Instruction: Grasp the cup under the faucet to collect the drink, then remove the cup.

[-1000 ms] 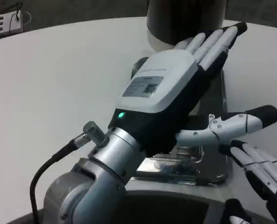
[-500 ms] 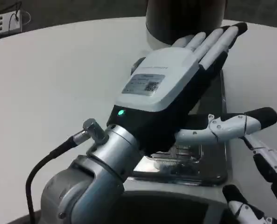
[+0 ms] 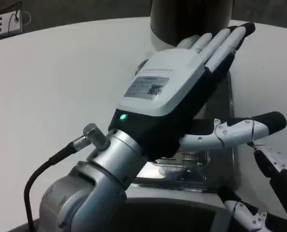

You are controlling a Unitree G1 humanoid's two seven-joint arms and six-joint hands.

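My left hand (image 3: 174, 92) fills the middle of the head view. Its white back faces up, its fingers (image 3: 220, 41) stretch flat toward the dark drink dispenser (image 3: 191, 17), and its thumb (image 3: 235, 130) sticks out to the right. It holds nothing I can see, and it covers the space under the faucet. My right hand (image 3: 269, 193) is partly in view at the bottom right corner, beside the metal drip tray (image 3: 206, 176), with fingers and thumb apart around nothing.
The dispenser's dark cylinder stands at the back centre of the white round table (image 3: 51, 82). The ridged drip tray lies in front of it, under my left hand. A black cable (image 3: 41, 174) loops from the left wrist. A white object (image 3: 3, 21) sits far left.
My right hand has moved only a little. My left hand has barely shifted, a little up and left.
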